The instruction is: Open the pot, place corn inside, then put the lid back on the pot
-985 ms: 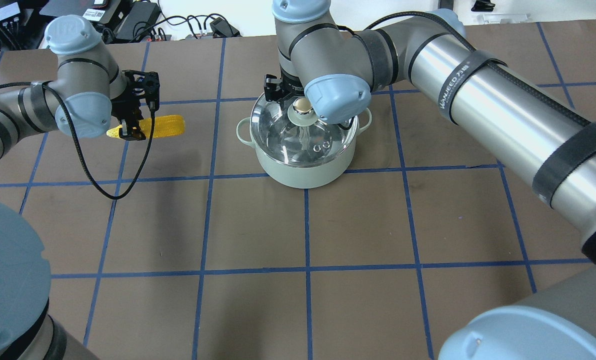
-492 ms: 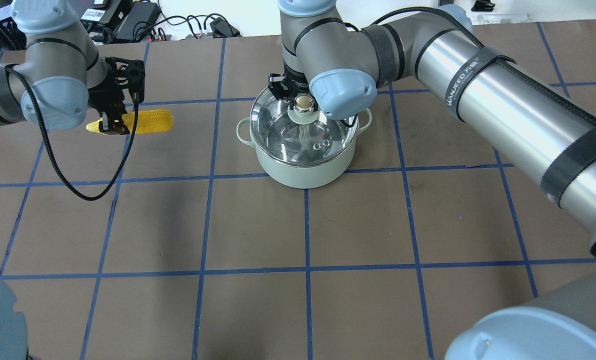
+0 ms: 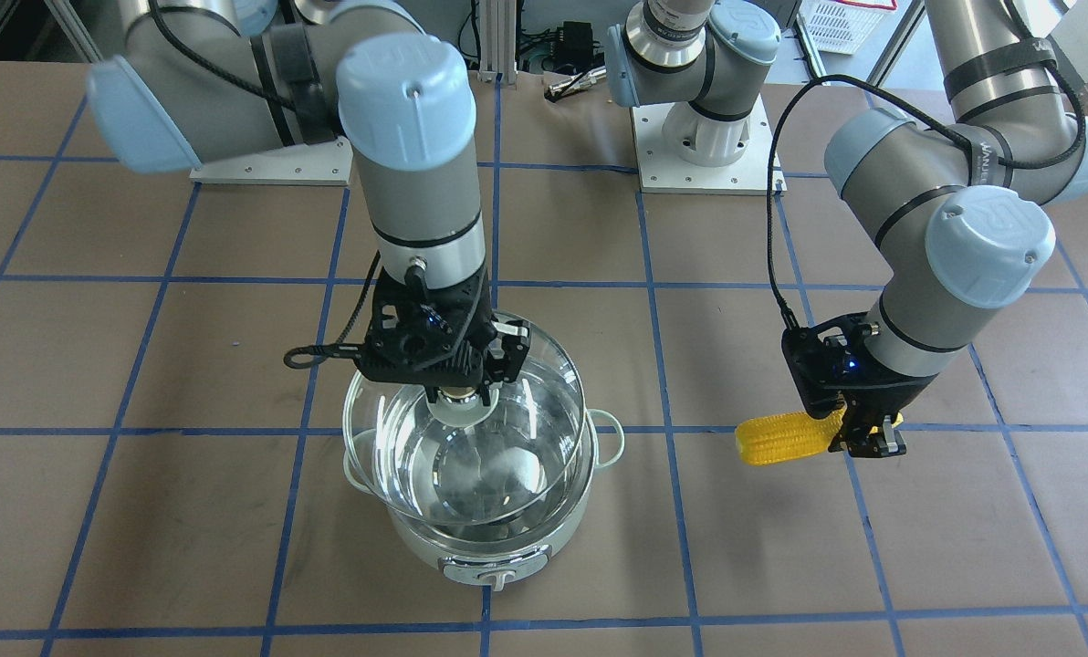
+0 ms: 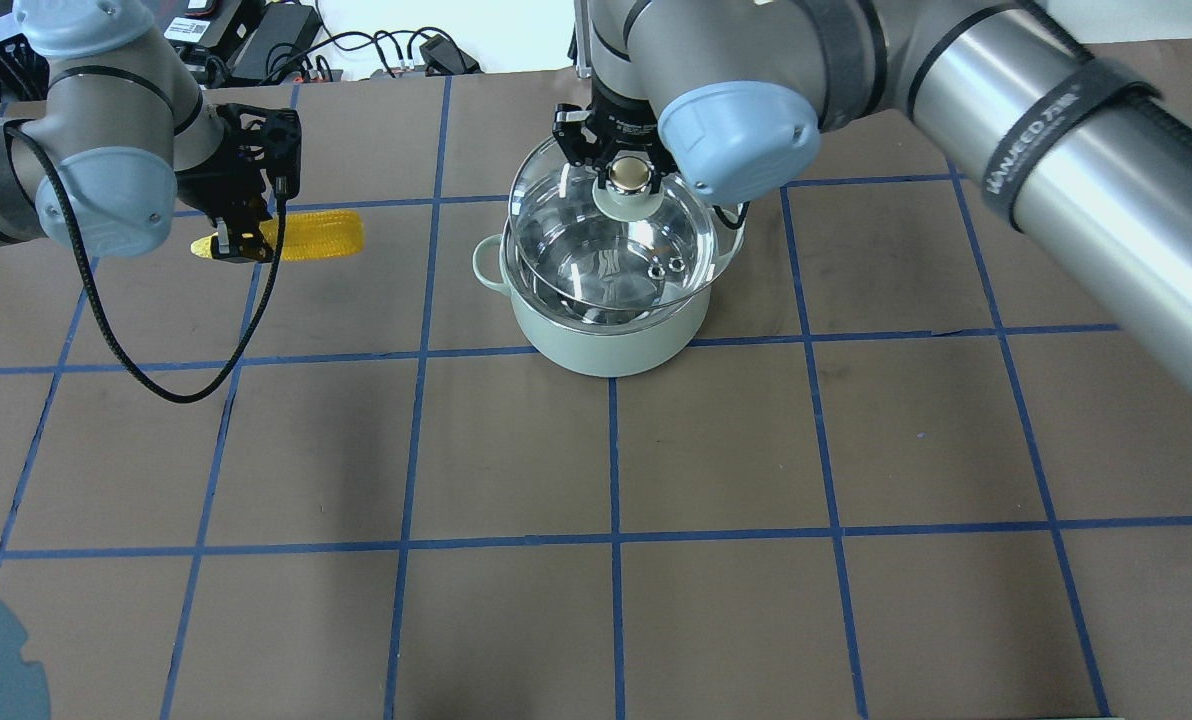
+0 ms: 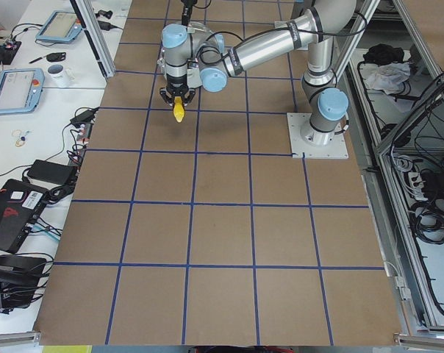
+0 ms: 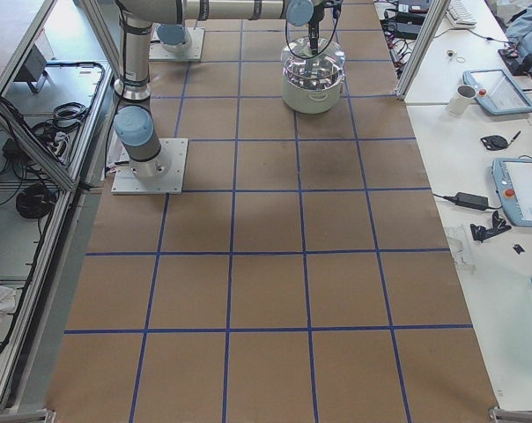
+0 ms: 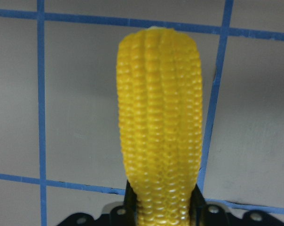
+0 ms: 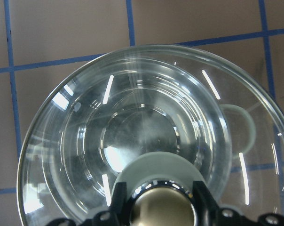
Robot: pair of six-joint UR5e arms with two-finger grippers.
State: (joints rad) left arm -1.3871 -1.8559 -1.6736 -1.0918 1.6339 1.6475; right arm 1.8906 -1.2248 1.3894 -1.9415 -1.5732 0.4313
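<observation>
You have the right gripper (image 4: 628,178) clenched on the beige knob (image 8: 163,208) of the lid (image 4: 606,255), holding the glass dome level and just above the pot (image 4: 606,350) rather than seated on its rim. I judge this is meant to free the mouth once the lid swings aside. Your left gripper (image 4: 237,245) is clamped on the corn (image 4: 321,238) near its tapered end, the cob level over the table (image 4: 596,450), well apart from the pot on its left, blunt end facing it, apparently ready to go in that end first.
</observation>
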